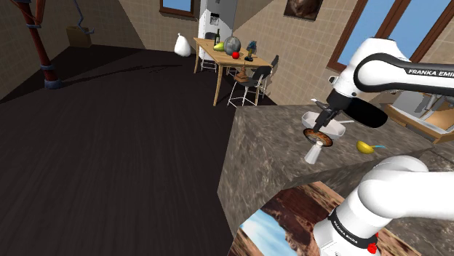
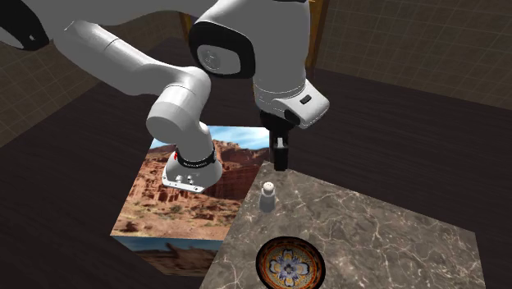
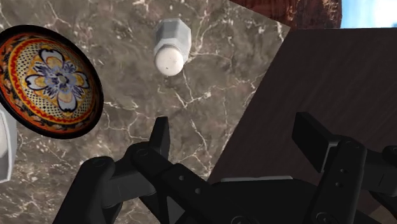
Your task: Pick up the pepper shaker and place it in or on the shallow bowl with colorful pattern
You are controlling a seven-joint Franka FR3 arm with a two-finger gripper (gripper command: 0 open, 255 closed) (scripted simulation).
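Hanging over the marble counter (image 1: 262, 145) in the shoulder view, the gripper (image 1: 321, 120) points down above the patterned bowl (image 1: 318, 137). The white shaker (image 1: 313, 154) stands upright close by the bowl, on the side toward the stand (image 1: 291, 218).

From the second exterior view, the gripper (image 2: 281, 156) is poised over the counter's (image 2: 369, 230) edge by the stand (image 2: 180, 197). The shaker (image 2: 267, 197) stands free just below it, and the bowl (image 2: 290, 264) lies apart from the shaker, toward this view's bottom edge.

Through the wrist view, the gripper (image 3: 233, 127) has its fingers (image 3: 159, 137) spread wide with nothing between them. The shaker (image 3: 170, 46) stands on the counter (image 3: 127, 114) ahead of one finger, untouched. The bowl (image 3: 51, 79) lies beside it, not touching, and the other finger hangs over dark floor (image 3: 299, 76).
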